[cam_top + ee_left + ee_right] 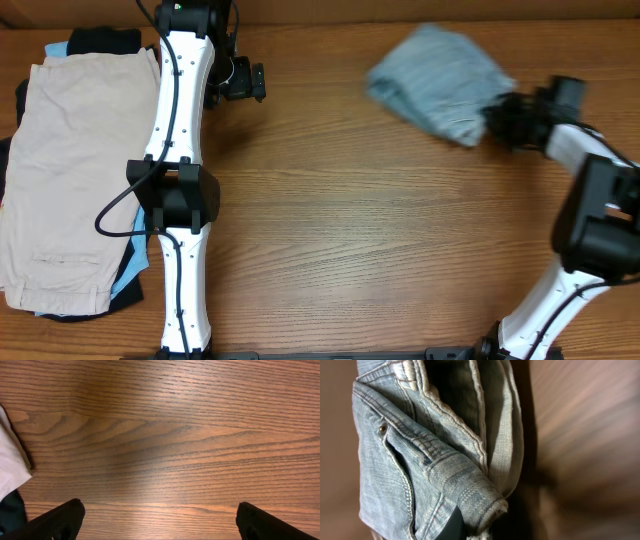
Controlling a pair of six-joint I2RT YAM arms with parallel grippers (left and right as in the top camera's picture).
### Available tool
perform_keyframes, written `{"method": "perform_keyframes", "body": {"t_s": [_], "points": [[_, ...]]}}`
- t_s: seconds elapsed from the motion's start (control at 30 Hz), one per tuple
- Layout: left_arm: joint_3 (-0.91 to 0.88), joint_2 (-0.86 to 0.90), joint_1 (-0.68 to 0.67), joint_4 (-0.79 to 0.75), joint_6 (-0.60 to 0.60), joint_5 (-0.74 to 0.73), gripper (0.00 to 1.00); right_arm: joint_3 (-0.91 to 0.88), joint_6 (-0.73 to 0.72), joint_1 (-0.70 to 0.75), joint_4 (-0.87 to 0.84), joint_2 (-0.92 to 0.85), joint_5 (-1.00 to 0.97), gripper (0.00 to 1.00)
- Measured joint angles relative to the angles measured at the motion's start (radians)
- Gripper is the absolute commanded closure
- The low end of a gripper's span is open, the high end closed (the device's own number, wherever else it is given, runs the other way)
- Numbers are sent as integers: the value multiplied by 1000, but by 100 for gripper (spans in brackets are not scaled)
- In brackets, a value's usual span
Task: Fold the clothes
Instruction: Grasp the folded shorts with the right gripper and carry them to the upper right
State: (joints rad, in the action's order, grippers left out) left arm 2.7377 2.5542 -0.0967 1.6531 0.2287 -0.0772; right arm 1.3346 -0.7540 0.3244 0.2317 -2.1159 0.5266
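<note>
Wooden table [350,220], shorts [440,80] bunched at far right. Right gripper [500,118] pinching denim edge; left gripper [160,519] spread wide, idle over bare wood. Advice: drag bundle toward centre, lay flat, smooth before folding; hold pinch firm.

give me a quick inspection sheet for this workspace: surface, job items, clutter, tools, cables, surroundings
surface: wooden table, no spills or marks seen
job's things: denim shorts, bunched at the far right, blurred in the overhead view
clutter: stack of clothes at the left edge, beige garment on top, dark and light-blue pieces under it
tools: left tool open above bare wood, holding nothing; right tool shut on the denim shorts' edge
cables: black cable looping off the left arm over the stack
surroundings: nothing seen
</note>
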Motion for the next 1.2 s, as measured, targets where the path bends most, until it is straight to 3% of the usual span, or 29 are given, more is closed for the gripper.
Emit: {"method": "perform_keyframes", "body": {"t_s": [0.23,0.67,1.2], "points": [[0,0,0,-1,0,0,0,0,-162,137,-84,-2,-117,96],[0,0,0,-5,0,0,0,0,-289,-98,-179,-2,-423,96],[0,0,0,-7,0,0,0,0,-291,-21,-198,-2,-399,96]]}}
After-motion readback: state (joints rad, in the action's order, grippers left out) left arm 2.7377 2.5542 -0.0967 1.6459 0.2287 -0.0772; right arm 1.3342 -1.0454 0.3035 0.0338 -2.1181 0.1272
